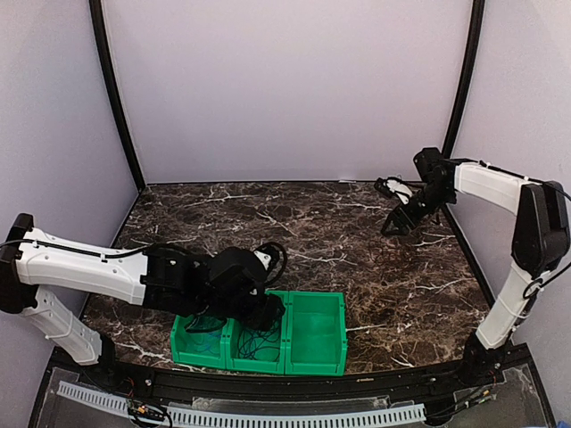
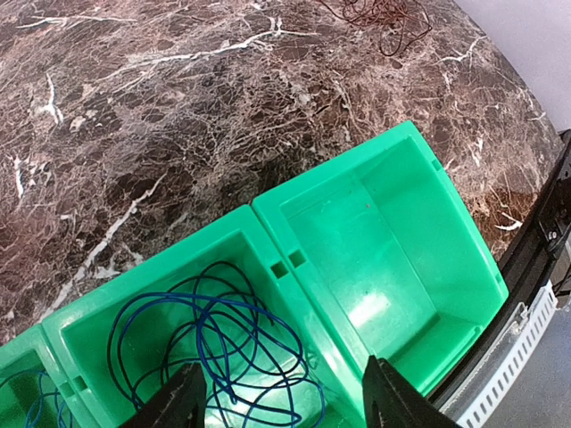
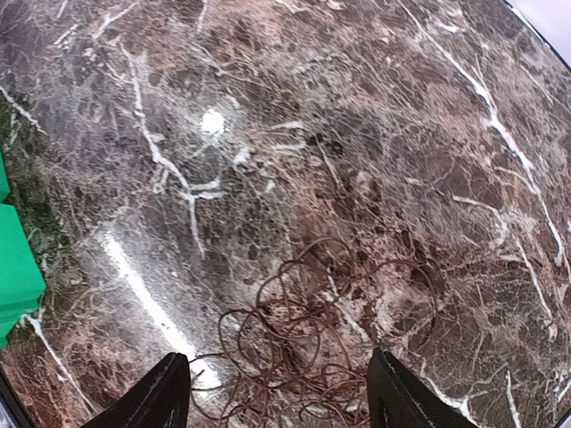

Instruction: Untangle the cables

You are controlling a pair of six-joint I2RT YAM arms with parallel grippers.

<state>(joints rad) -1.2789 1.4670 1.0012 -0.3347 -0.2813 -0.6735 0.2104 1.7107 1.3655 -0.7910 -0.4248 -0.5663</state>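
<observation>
Within glossy green bin (image 2: pixel 152 265), looped thin blue wire (image 2: pixel 234 343)

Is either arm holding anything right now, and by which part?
Nothing. The left end effector is open over the blue cable in a bin; the right end effector is open over a dark cable.
</observation>
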